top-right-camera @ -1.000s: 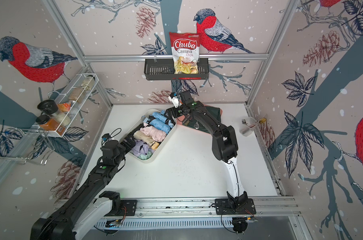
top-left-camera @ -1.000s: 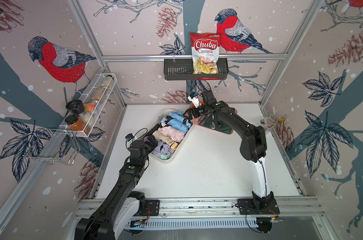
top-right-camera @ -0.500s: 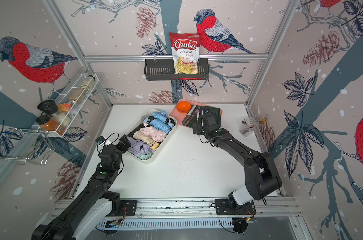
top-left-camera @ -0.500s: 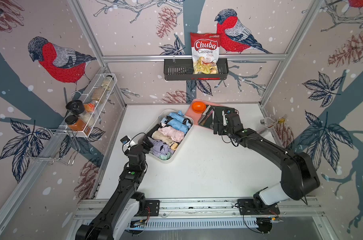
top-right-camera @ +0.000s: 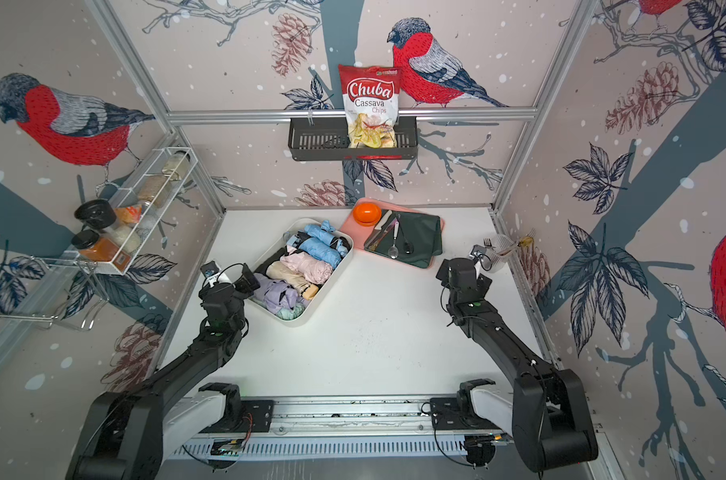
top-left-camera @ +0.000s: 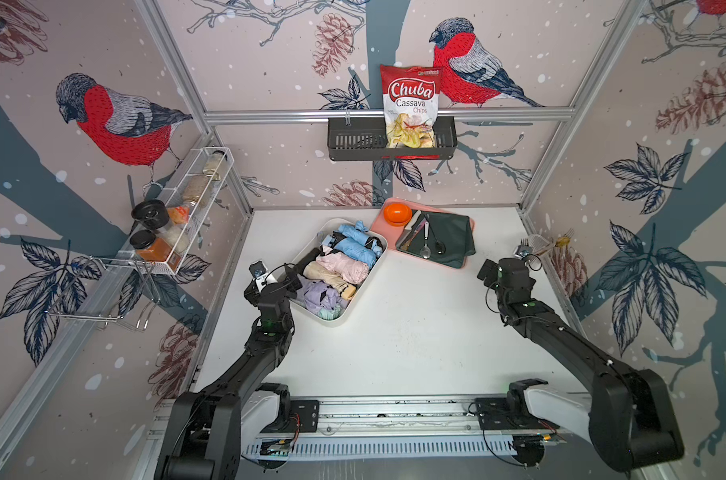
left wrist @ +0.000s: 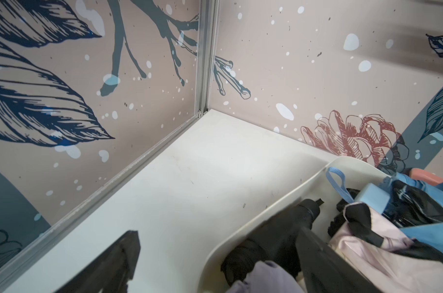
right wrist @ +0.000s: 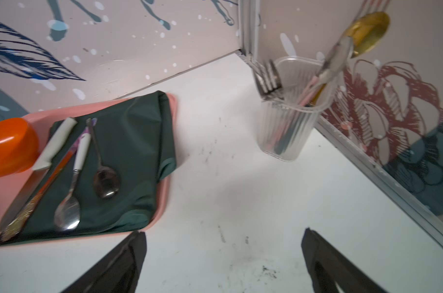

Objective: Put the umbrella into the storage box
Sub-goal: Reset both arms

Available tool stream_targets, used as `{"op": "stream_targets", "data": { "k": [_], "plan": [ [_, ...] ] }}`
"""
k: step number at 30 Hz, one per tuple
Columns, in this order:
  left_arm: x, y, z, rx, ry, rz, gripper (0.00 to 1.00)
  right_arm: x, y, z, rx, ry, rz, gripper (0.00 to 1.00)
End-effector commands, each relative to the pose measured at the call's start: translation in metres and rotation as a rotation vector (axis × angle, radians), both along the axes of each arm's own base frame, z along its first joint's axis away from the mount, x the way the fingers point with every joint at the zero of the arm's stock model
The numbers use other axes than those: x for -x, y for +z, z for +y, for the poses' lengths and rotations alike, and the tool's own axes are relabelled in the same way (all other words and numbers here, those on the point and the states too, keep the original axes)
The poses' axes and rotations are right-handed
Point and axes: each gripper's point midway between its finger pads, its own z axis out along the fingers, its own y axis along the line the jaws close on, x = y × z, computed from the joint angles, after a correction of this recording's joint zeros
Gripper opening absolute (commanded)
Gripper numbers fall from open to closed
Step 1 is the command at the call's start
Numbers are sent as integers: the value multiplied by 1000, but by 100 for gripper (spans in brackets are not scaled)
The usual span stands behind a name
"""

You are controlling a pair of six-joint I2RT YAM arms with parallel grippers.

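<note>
Okay, neither arm is holding anything. On the left arm, the left end effector (left wrist: 217, 233) is spread wide and empty. It straddles the near wall of the storage box (left wrist: 266, 215), with one finger outside over the worktop (left wrist: 190, 177) and the other over the contents, right by a black umbrella (left wrist: 278, 233). Can't tell if that finger touches it.

In both top views the box sits slantwise on the worktop, left of centre, its far corner just beside the pink tray (top-left-camera: 378, 227). Every umbrella I can see is folded up and inside it: blue ones (top-left-camera: 355, 245) at the far end, a pink one (top-left-camera: 344, 266) in the middle, a lilac one (top-left-camera: 319, 295) at the near end.

The right end effector (right wrist: 223, 232) is wide open too, over bare worktop between the tray and a clear cup (right wrist: 288, 132) of cutlery by the right wall. The tray holds an orange bowl (top-left-camera: 397, 212) and a green cloth (top-left-camera: 452, 237) with spoons lying on it.
</note>
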Motion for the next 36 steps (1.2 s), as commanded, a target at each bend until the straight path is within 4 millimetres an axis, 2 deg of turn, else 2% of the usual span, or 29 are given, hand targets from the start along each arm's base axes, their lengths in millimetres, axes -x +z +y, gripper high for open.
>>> {"op": "stream_targets", "data": {
  "k": [1,5,9,14,18,23,27,29,30,36],
  "plan": [
    [-15,25,-7,-66,-58,-83,100,0,5,-22,-2,-69,-69,100],
    [-24,20,-10,-115,-86,-75,100,6,0,-39,30,-98,-114,100],
    [-27,15,-7,-139,-87,-81,100,14,11,-45,75,-93,-231,100],
    [-32,17,-9,-140,-105,-111,100,25,28,-46,116,-57,-376,100],
    [-35,22,-14,-160,-132,-132,100,30,29,-42,128,-19,-444,100],
    [-37,19,-20,-194,-172,-98,100,17,17,-39,119,7,-403,100],
    [-21,18,-15,-213,-154,-97,100,10,12,-32,93,40,-399,100],
    [-17,16,-17,-215,-161,-95,100,7,16,-29,86,60,-420,100],
    [-15,16,-17,-214,-162,-101,100,3,10,-27,86,71,-403,100],
    [-2,17,-18,-211,-170,-136,100,-8,6,-23,121,105,-396,100]
  ]
}}
